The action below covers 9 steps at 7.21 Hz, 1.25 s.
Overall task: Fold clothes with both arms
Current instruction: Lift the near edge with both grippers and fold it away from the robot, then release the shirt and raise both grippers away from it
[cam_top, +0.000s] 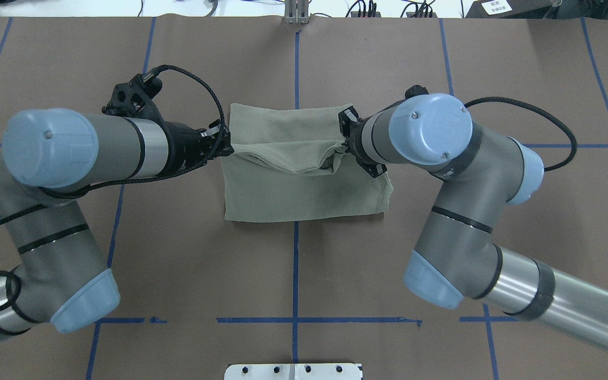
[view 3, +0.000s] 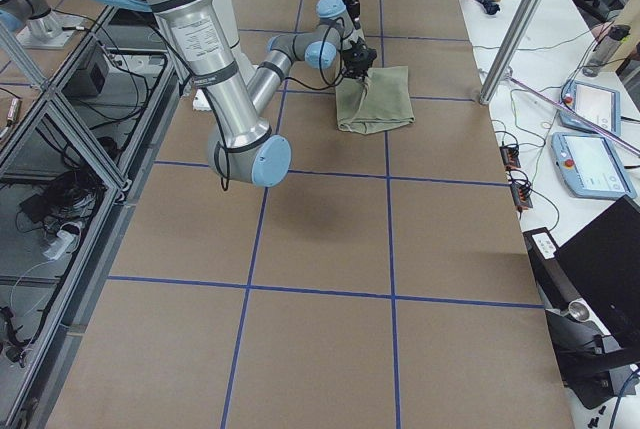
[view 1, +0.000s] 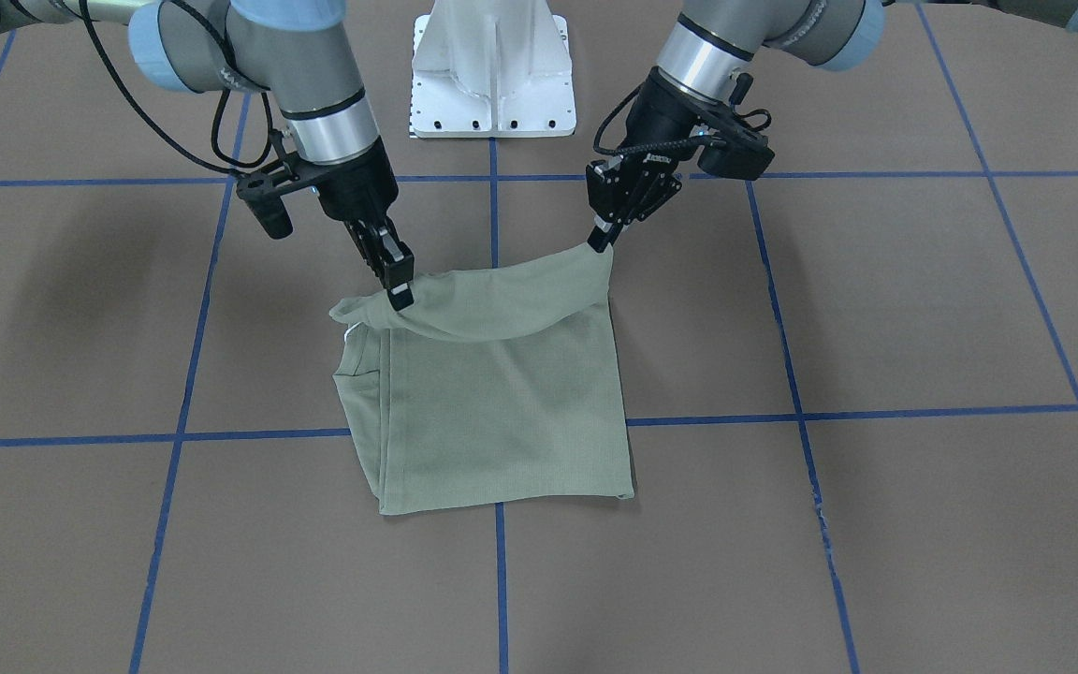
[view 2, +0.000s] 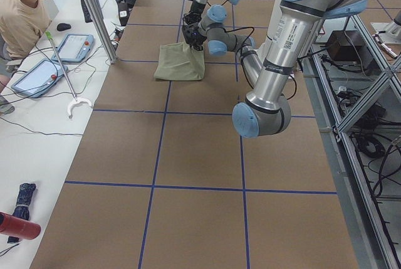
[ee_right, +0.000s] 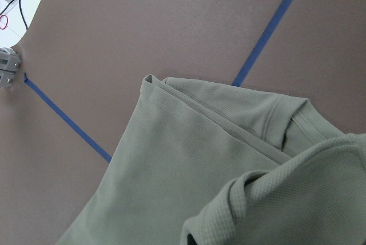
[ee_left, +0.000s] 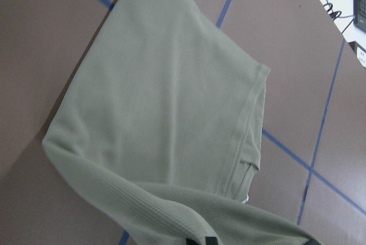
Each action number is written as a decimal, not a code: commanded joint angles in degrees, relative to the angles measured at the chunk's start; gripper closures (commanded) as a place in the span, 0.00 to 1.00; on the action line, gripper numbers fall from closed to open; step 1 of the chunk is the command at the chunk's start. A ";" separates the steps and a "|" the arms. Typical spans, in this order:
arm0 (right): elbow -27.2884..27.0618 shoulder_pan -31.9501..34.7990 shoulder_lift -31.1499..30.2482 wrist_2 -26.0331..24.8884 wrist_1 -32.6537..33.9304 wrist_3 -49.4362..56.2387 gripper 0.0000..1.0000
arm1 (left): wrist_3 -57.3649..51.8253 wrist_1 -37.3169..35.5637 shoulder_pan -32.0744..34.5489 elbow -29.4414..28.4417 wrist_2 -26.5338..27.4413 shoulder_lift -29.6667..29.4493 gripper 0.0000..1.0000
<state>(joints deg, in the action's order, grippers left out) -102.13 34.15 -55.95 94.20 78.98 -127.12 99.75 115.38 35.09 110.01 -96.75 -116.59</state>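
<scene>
From behind the robot, the left arm [cam_top: 50, 148] reaches in from the left with its forearm almost level over the desk [cam_top: 177, 253]. Its left tool [cam_top: 226, 149] is pressed together on one corner of a lifted layer of the shirt [cam_top: 304, 195]. On that side of the cloth broad brown desk top shows, crossed by blue tape lines [cam_top: 295, 264].

The shirt sits mid-desk, folded to a rough square astride the centre tape line, with its lower layers flat on the surface. The top layer is raised off the rest and sags in a shallow curve between the two tools. The pinched edge hangs over the middle of the square, apart from the flat part beneath. The edge on the operators' side lies flat. The edge nearest the robot is flat too, with its right-hand corner rounded and a little bunched. In the left wrist view a stitched hem band runs along one side edge.

On the right, the right tool [view 1: 399, 288] is pinching a bunched wad of the same lifted edge; from overhead its own wrist hides most of it. The right arm [cam_top: 457, 174] bends in from the right, its joints just beside the shirt's right-hand edge, and brown surface shows wide beyond it. The white pedestal [view 1: 492, 75] stands at the robot's edge of the desk, well apart from the cloth
</scene>
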 commanded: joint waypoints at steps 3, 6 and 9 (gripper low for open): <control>20.01 4.08 8.38 3.97 -10.06 1.17 1.00 | -2.10 12.94 4.01 -20.51 0.24 -6.17 1.00; 30.55 4.60 9.97 4.06 -16.30 8.83 0.01 | -5.59 22.82 4.63 -36.72 6.00 -11.71 0.79; 35.33 13.03 10.34 10.56 -18.60 25.57 0.00 | -15.81 26.04 9.64 -40.23 5.61 -12.26 0.44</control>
<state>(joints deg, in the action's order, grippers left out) -68.05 44.14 -45.46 102.61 60.74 -107.09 86.56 140.66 43.50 70.34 -90.66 -128.95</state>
